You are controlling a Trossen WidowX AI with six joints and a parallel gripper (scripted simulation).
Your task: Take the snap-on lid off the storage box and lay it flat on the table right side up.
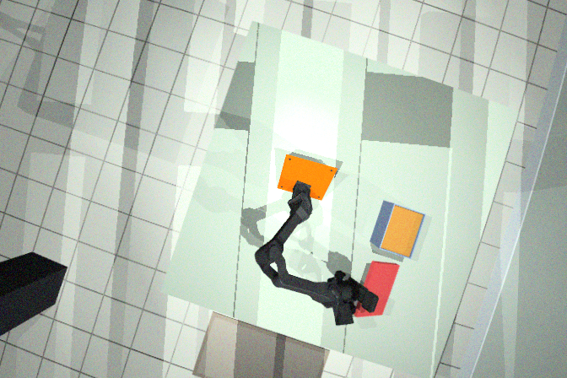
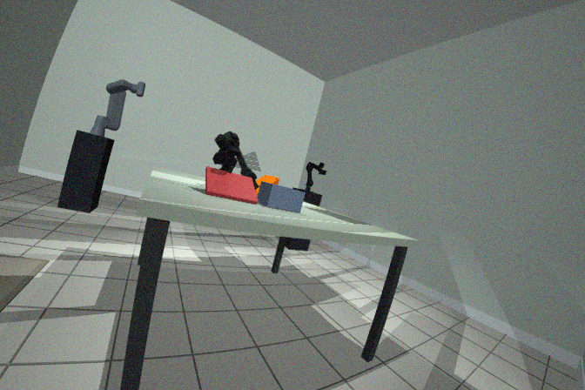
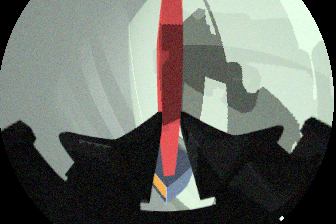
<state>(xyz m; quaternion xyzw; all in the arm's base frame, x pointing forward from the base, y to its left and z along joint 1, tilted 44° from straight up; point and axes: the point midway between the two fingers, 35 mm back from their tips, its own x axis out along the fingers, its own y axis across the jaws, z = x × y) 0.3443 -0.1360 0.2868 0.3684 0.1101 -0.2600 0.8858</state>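
Observation:
The red lid is off the box and stands steeply on edge, one broad face toward the exterior camera. Its lower edge is at or just above the table; I cannot tell whether it touches. My gripper is shut on the lid, a finger on each side of its thickness; in the exterior view the fingertips are hidden behind the lid. The blue storage box sits upright on the table, open, its orange inside showing. It is beside the lid, with a small gap between them in the top view.
My arm's base is on an orange plate on the table. The lid and box are on the same side of the arm. A grey arm on a black pedestal and another black arm stand beyond the table.

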